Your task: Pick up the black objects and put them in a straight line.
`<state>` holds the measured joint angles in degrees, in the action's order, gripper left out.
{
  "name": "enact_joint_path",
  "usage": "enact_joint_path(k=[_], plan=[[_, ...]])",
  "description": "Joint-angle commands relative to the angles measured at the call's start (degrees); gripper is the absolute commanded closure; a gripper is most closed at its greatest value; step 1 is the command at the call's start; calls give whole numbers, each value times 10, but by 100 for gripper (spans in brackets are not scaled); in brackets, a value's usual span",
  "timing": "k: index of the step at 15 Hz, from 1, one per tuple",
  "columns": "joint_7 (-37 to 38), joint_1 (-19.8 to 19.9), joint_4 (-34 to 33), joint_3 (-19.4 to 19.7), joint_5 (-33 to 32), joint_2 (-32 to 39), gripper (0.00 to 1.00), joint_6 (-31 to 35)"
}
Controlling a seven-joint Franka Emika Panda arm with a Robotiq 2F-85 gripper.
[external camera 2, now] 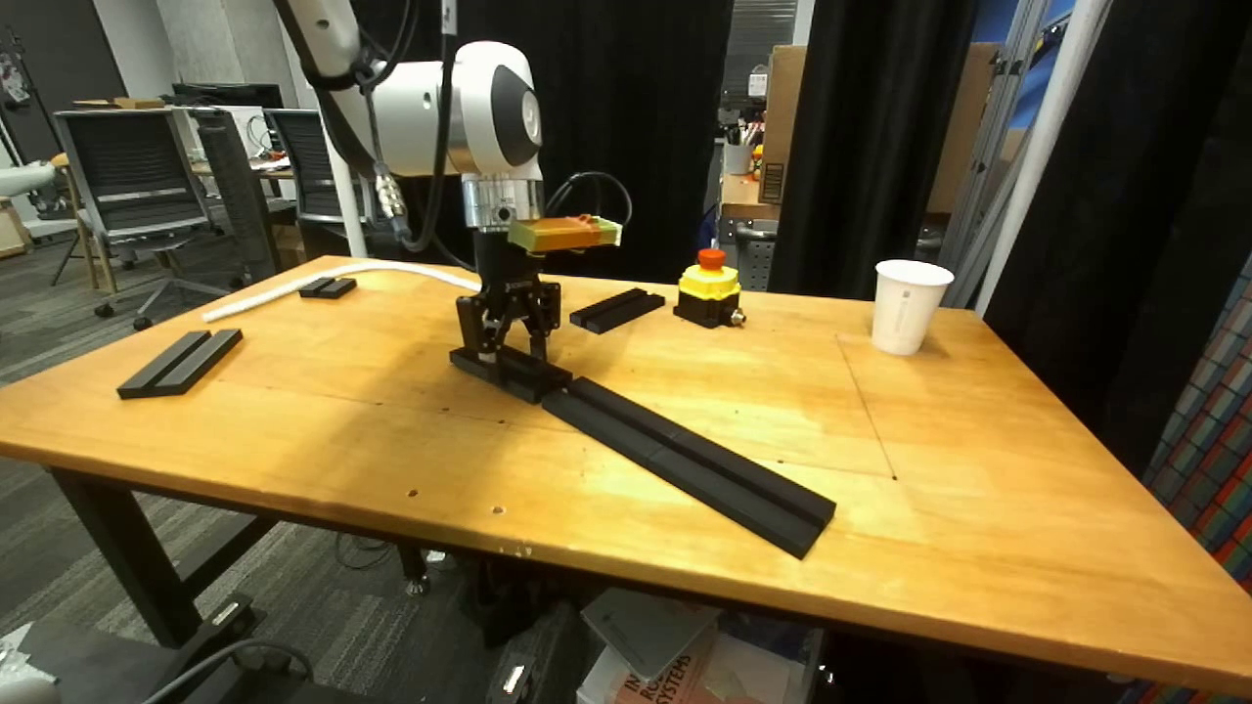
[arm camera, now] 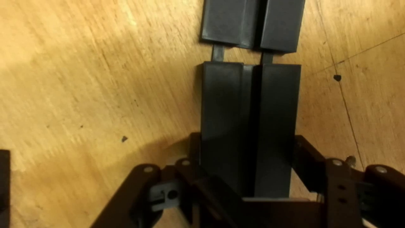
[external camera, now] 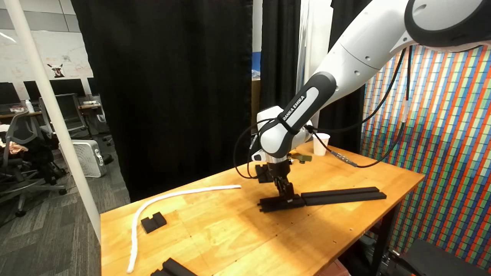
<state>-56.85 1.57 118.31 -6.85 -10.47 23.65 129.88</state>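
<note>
My gripper point(arm camera: 246, 142) is shut on a grooved black bar point(arm camera: 221, 95), one finger against each long side in the wrist view. That held bar point(external camera 2: 543, 379) lies low at the table surface, almost in line with a strip of black bars point(external camera 2: 685, 455) joined end to end. In the wrist view a narrow gap parts it from the strip's near bar point(arm camera: 224, 22), and two thin pins span the gap. An exterior view shows loose black bars: one bar point(external camera 2: 181, 364) on the left, another bar point(external camera 2: 618, 310) behind the gripper.
A short black block point(external camera: 153, 222) lies inside the curve of a white tube point(external camera: 184, 191). A yellow emergency stop button point(external camera 2: 709, 288) and a white paper cup point(external camera 2: 910, 305) stand toward the back. The wooden table's front edge point(external camera 2: 626, 577) runs below the strip.
</note>
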Motion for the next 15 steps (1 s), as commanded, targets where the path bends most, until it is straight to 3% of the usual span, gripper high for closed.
enact_joint_path(k=[1, 15], plan=[[9, -1, 24, 10, -7, -24, 54, 20], [47, -2, 58, 30, -20, -55, 54, 78]])
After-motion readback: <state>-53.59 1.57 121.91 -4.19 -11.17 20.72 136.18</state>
